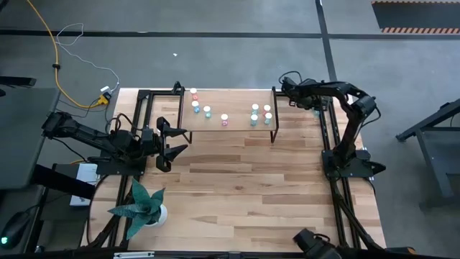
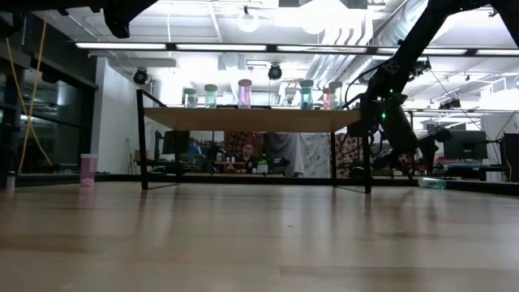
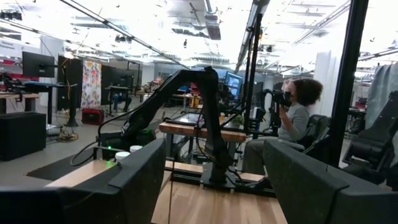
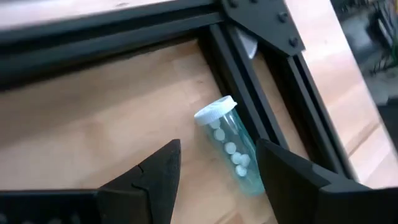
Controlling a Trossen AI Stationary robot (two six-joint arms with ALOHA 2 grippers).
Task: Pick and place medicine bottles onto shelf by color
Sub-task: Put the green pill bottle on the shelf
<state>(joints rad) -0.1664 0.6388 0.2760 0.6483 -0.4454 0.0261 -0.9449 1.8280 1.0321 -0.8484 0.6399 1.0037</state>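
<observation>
Right gripper [image 4: 217, 168] hangs over the far right corner of the table, fingers apart and empty, straddling a teal bottle [image 4: 233, 146] that lies on its side on the wood, just beside the black frame rail [image 4: 249, 118]. The bottle is a small clear-tinted plastic cylinder with a white cap [image 4: 214, 111]; loose white tablets show through the wall. Judged light and rigid, smooth-sided, so likely to roll or skid if nudged; the rail beside it leaves little room for the outer finger. Best hold looks to be across the middle of the barrel, not on the cap, which flares slightly and could slip. Shelf [image 1: 237, 124]: light wood top on thin black metal legs, at the far middle of the table. Bottles [image 1: 224, 119] with white caps stand on it, pink, reddish and teal, spread along its top; exact sorting not clear from above. One pink bottle [image 2: 87, 169] stands on the table, off to one side of the shelf in the low view. Left gripper [image 1: 175, 139] waits with fingers spread wide, holding nothing, near the shelf's left end. Table is butcher-block, matte grain. A person [image 3: 292, 121] sits in the room beyond.
</observation>
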